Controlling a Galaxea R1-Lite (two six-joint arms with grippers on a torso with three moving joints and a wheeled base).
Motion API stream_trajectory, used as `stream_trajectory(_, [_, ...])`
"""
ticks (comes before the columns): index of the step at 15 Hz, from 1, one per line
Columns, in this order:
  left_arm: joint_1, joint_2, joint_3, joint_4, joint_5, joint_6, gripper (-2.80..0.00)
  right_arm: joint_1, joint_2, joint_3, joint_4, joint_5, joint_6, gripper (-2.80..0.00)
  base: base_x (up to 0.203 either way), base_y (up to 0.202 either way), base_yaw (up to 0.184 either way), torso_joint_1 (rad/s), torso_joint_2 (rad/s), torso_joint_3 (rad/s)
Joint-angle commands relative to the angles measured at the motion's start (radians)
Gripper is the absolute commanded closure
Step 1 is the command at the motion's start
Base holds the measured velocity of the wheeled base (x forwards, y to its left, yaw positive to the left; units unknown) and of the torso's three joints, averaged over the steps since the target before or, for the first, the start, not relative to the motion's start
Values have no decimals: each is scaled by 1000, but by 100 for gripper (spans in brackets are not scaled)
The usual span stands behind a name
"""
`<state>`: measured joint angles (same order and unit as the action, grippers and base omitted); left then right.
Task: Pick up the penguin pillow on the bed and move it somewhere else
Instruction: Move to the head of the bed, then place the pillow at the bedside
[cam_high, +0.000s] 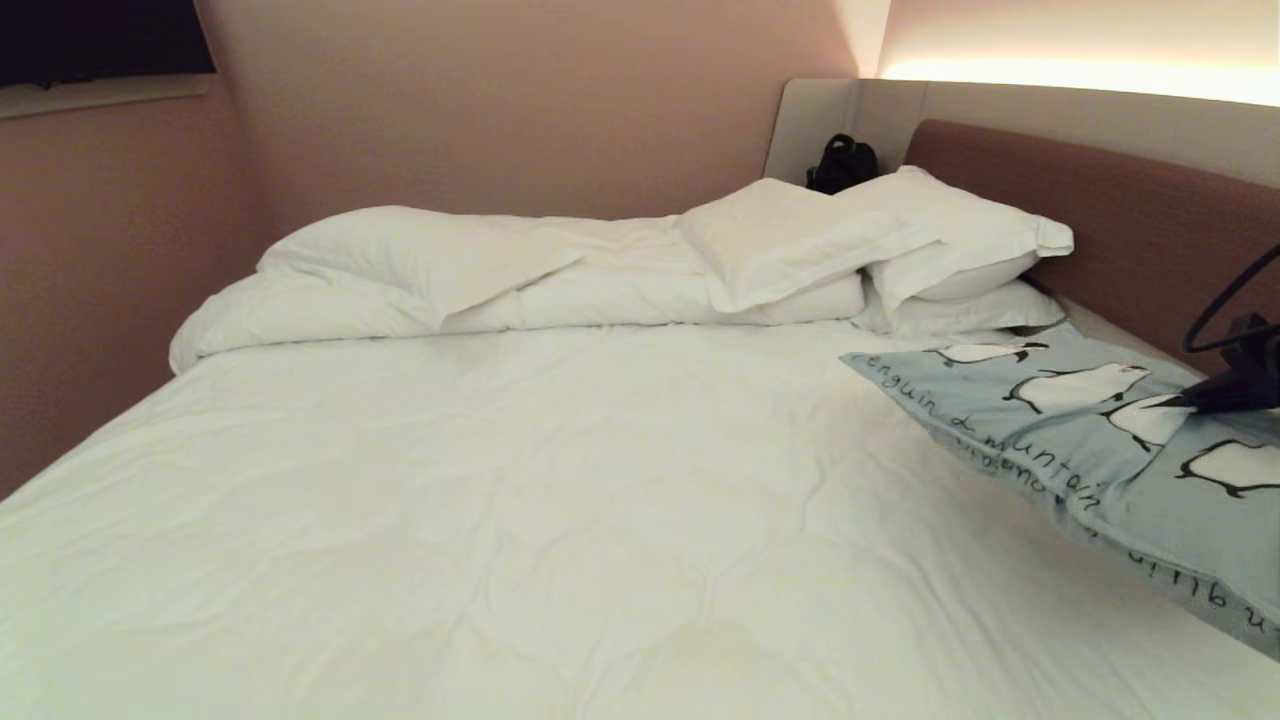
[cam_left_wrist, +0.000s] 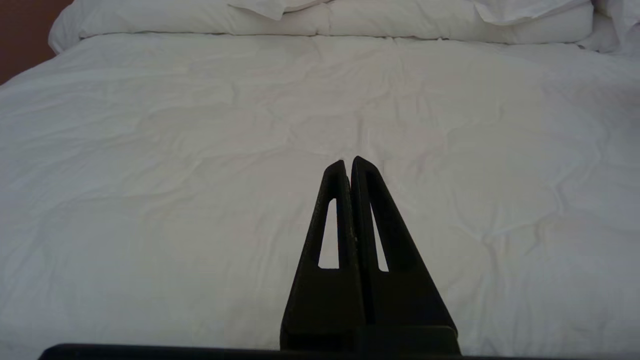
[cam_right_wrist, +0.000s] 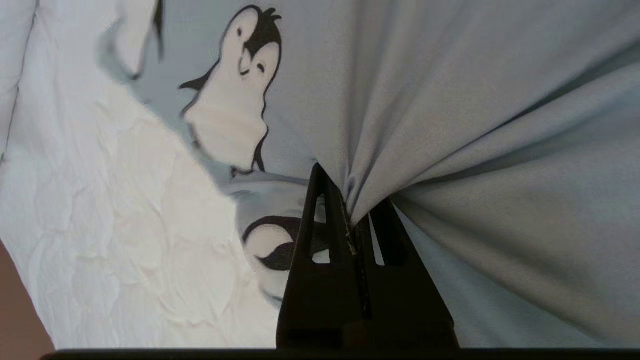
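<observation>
I have the right gripper (cam_right_wrist: 350, 200) clamped on a bunched fold of the penguin pillow (cam_right_wrist: 450, 125), the cloth fanning out in tight creases from between the fingertips. The pillow hangs from that pinch at the bed's (cam_high: 560, 480) right side, its lower edge clear of the white sheet. My left gripper (cam_left_wrist: 348, 164) sits pressed together, empty, the duvet spread beyond its tips.

Right hand (cam_right_wrist: 350, 200) clamped tight at the right edge; left hand (cam_left_wrist: 348, 162) closed, moving.
</observation>
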<state>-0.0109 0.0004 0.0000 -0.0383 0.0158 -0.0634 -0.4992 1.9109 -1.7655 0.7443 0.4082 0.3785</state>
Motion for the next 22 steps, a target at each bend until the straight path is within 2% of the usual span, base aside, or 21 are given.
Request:
stream_trajectory(1, [0,0,0,0,0,-1,0,-2,2,-1,4,2,2,0,0,-186,2,2,2,3])
stream_trajectory(6, [0,0,0,0,1,-1,0,-13,12,-3,3,6,1,0,0,-192,1,4,3,3])
stream_trajectory(9, [0,0,0,-2,0,-4,0,-22,16,-5,3,41,0,0,0,-154,-3,0,1,2])
stream_trajectory(18, [0,0,0,-2,0,-13,0,-106,116,-3,-190,38,37,0,0,0,0,0,0,0])
stream_trajectory(22, [0,0,0,-2,0,-13,0,-124,161,-6,-228,39,37,0,0,0,0,0,0,0])
